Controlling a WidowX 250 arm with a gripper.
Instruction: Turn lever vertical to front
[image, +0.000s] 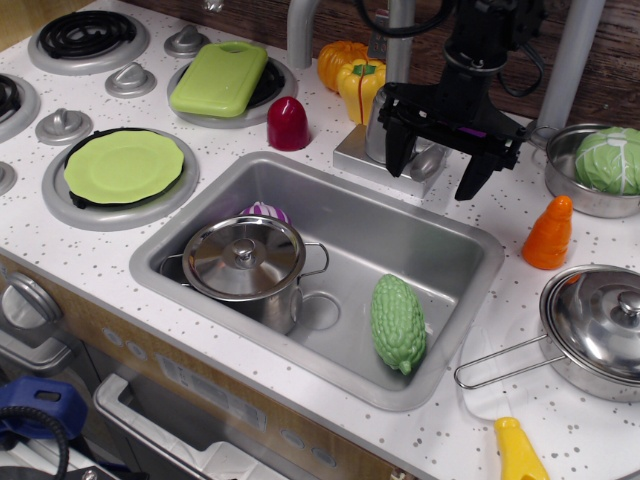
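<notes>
The lever (428, 160) is a small silver-grey handle at the right side of the faucet's cylindrical body (383, 122), behind the sink's back rim. It points down toward the sink. My black gripper (437, 165) hangs over it, open wide. One finger (400, 150) is left of the lever and the other finger (473, 178) is well to its right. Neither finger touches the lever as far as I can see. The lever's stub is partly hidden by the gripper body.
The sink (470, 235) holds a lidded steel pot (245, 262) and a green bumpy vegetable (398, 322). Behind the faucet are an orange pumpkin and a yellow pepper (360, 85). An orange carrot (549, 233), a bowl with cabbage (600, 165) and a lidded pan (600, 330) are at the right.
</notes>
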